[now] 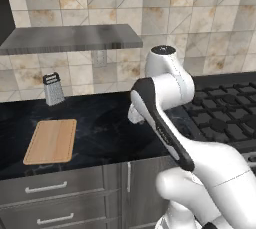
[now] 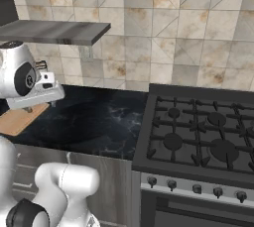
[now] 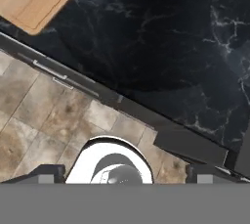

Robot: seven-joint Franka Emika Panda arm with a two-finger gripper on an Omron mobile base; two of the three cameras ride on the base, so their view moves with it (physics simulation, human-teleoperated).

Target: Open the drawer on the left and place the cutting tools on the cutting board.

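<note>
So the drawer (image 1: 46, 187) is shut — its silver bar handle runs left-right, below the cutting board (image 1: 51, 141) at the counter's front edge. The gripper (image 3: 125, 175) hangs high over the dark counter (image 1: 110, 128), looking straight down, so the handle sits well below it and off to the left. The fingers are apart. No cutting tools visible — presumably inside.
</note>
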